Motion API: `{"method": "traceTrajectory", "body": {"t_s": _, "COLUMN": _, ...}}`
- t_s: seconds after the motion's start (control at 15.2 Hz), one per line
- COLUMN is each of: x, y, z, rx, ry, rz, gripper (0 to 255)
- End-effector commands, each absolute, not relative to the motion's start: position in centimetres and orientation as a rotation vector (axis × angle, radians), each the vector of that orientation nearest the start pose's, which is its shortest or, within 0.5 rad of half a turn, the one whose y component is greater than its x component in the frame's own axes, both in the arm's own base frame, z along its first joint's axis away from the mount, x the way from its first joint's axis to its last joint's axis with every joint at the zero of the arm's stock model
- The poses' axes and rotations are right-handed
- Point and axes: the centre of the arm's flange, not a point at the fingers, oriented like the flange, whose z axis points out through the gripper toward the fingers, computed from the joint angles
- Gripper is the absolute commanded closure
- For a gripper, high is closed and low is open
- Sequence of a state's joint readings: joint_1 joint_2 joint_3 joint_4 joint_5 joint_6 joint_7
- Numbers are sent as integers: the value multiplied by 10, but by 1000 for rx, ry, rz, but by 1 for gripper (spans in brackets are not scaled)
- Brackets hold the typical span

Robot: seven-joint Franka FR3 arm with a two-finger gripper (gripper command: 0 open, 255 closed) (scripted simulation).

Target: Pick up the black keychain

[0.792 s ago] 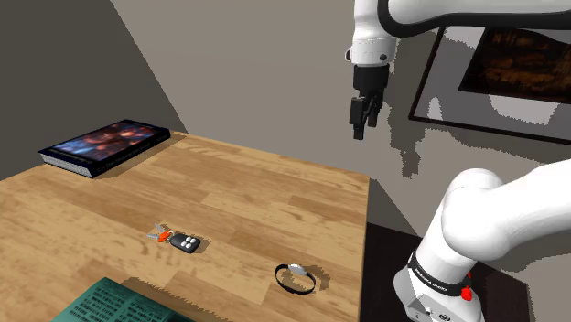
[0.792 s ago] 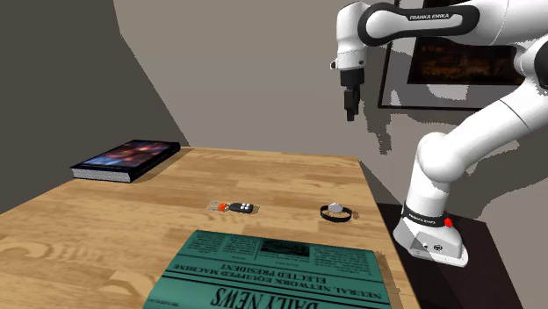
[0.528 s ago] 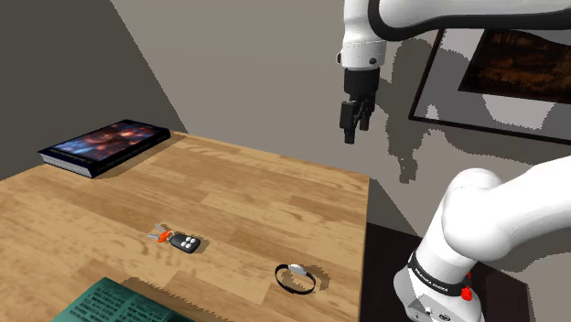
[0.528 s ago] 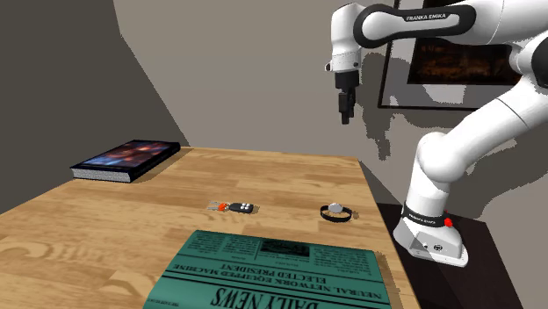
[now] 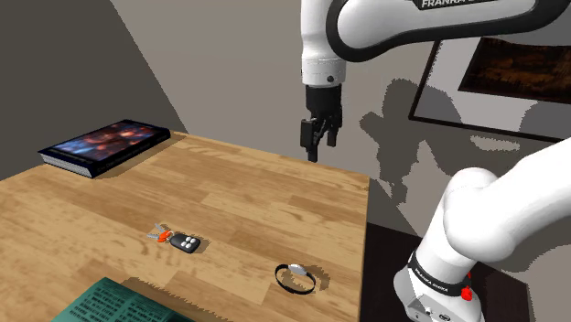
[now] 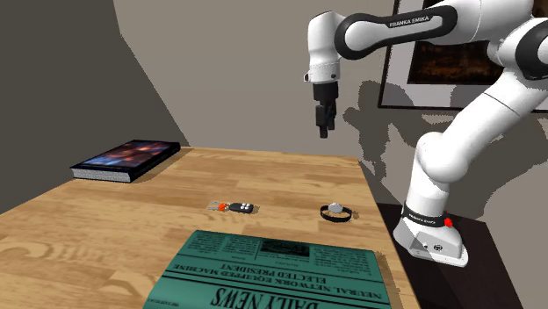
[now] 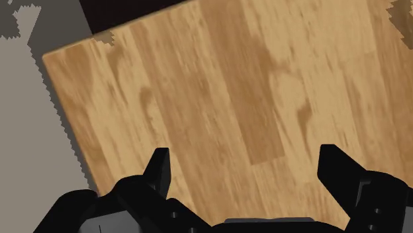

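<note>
Hovering high above wooden table's (image 5: 256, 192) wall-side edge, gripper (image 5: 313, 154) sitting well apart from black keychain (image 5: 186, 243). Keychain lying mid-table, nearer newspaper's (image 6: 272, 272) edge, possibly carrying orange tag. Step judged: reach, grasp not begun. Next move calling for crossing over keychain, then descending. Jaws standing wide, holding nothing, touching nothing.

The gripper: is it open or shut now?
Open. In the wrist view the gripper has its two black fingers standing far apart, with bare wooden table between them and nothing clasped.
</note>
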State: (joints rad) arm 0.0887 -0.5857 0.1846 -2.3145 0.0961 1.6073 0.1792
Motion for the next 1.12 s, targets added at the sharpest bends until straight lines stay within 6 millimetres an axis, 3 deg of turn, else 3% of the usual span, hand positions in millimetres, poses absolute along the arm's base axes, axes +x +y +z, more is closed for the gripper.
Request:
{"method": "traceTrajectory", "body": {"t_s": 0.0, "x": 356, "y": 142, "z": 535, "rx": -3164, "ry": -77, "rz": 193, "gripper": 0}}
{"method": "traceTrajectory", "body": {"t_s": 1.06, "x": 438, "y": 325, "z": 483, "rx": -3147, "ry": -99, "rz": 161, "gripper": 0}}
